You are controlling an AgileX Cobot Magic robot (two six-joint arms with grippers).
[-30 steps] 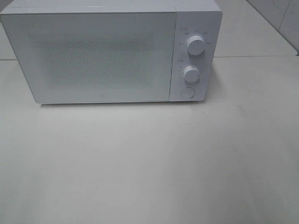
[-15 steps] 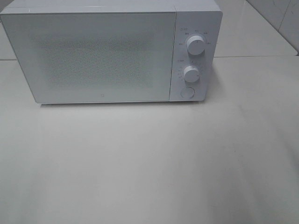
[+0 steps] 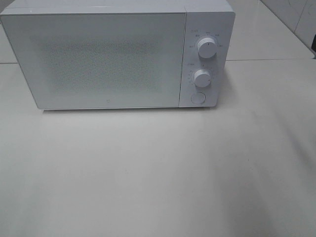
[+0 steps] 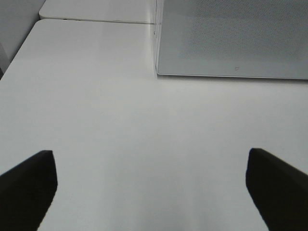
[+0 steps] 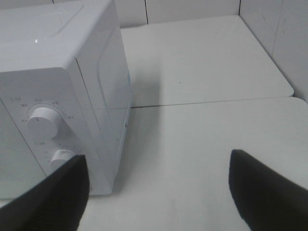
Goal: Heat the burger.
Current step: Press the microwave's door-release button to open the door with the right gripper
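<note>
Your left gripper [image 4: 149, 155] and right gripper [image 5: 156, 156] both gape wide, holding nothing, in front of the closed microwave [image 3: 108, 59].

microwave [image 3: 108, 59] interior hidden, dial labels [image 3: 196, 35] unreadable
</note>
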